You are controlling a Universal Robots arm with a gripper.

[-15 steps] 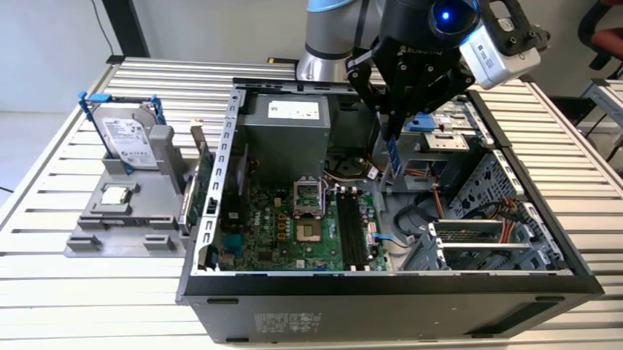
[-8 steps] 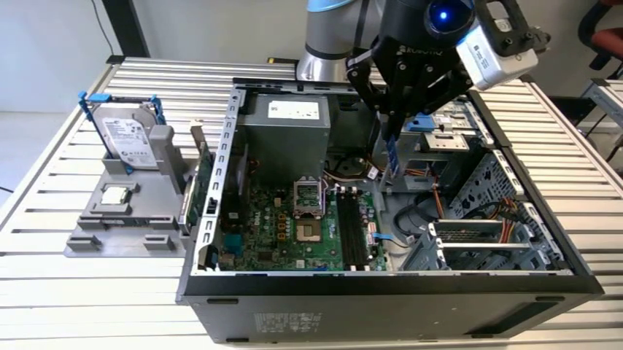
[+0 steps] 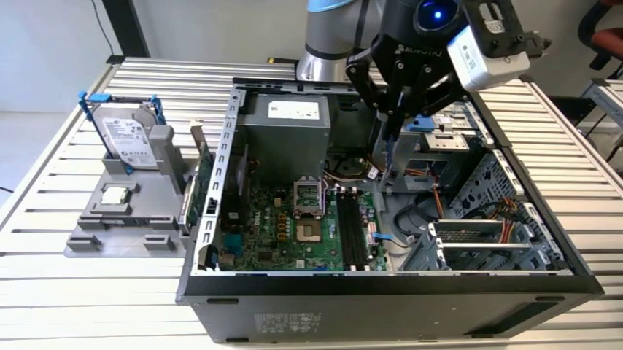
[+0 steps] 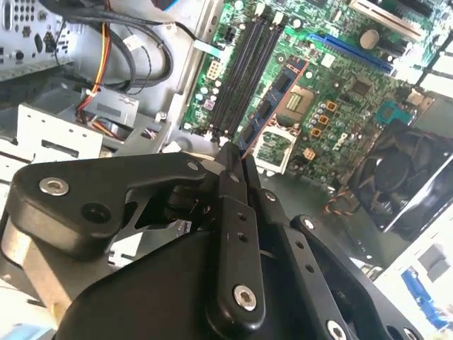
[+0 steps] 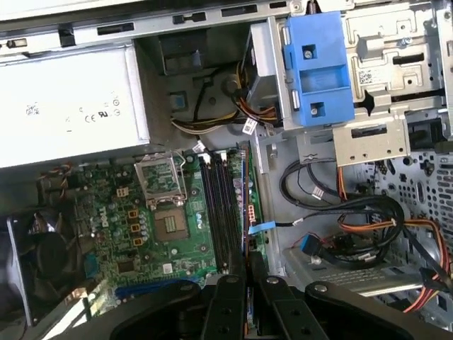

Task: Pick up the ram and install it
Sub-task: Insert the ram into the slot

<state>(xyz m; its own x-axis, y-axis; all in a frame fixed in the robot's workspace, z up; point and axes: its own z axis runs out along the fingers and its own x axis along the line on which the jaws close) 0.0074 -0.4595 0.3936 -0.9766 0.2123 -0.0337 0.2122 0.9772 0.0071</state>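
Exterior view's left: grey plastic holder carries silver blue-railed hard drive and small square processor chip. Centre: open black tower computer case lies on slatted pale metal worktop. Claw is clamped on thin dark ram stick, hanging above black memory slots, which look empty. Pickup done; seating judged not yet done. Pale wall behind.
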